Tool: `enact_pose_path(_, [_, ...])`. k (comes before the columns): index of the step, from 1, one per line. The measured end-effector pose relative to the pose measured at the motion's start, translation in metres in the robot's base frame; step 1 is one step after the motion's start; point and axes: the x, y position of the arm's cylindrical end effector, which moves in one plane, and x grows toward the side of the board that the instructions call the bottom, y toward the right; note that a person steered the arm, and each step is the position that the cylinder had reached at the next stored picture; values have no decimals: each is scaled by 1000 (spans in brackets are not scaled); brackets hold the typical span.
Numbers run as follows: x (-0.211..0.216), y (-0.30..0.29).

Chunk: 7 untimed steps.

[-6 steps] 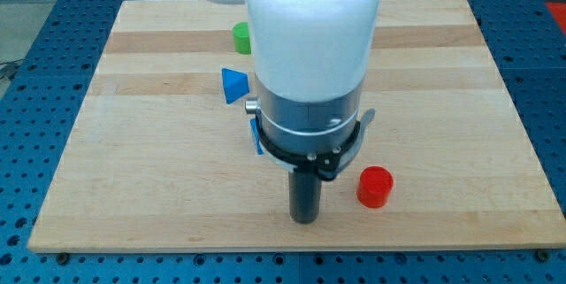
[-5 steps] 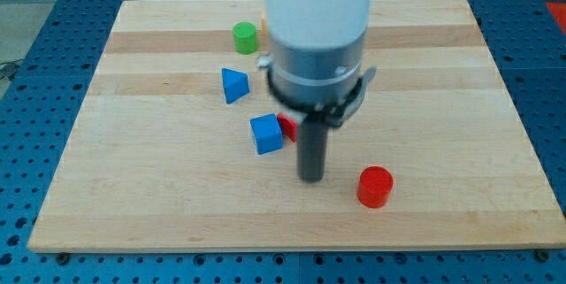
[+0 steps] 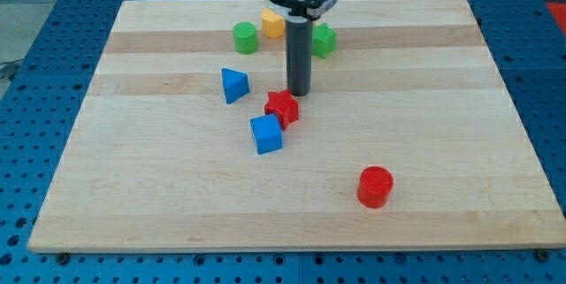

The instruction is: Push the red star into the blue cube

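since the earlier frames the arm has swung from lower centre up to top centre; my tip [image 3: 300, 93] now sits just above-right of the red star [image 3: 282, 107], no gripper on it, just the bare rod. arm body cut off by the top edge. star's orientation hard to read; it touches the blue cube [image 3: 266, 134] at its lower left. green block [image 3: 324, 40] partly behind rod, yellow block [image 3: 272, 25] too. board [image 3: 460, 125] open at right & bottom.

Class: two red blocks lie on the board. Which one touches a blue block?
The red star: it touches the blue cube. The red cylinder stands alone.
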Motion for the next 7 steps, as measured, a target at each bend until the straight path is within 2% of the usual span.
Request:
enact_pose_path(1, [0,19])
enact_pose_path(2, [8,73])
enact_pose_path(3, [20,80])
enact_pose_path(5, [26,36])
enact_pose_path(7, [27,31])
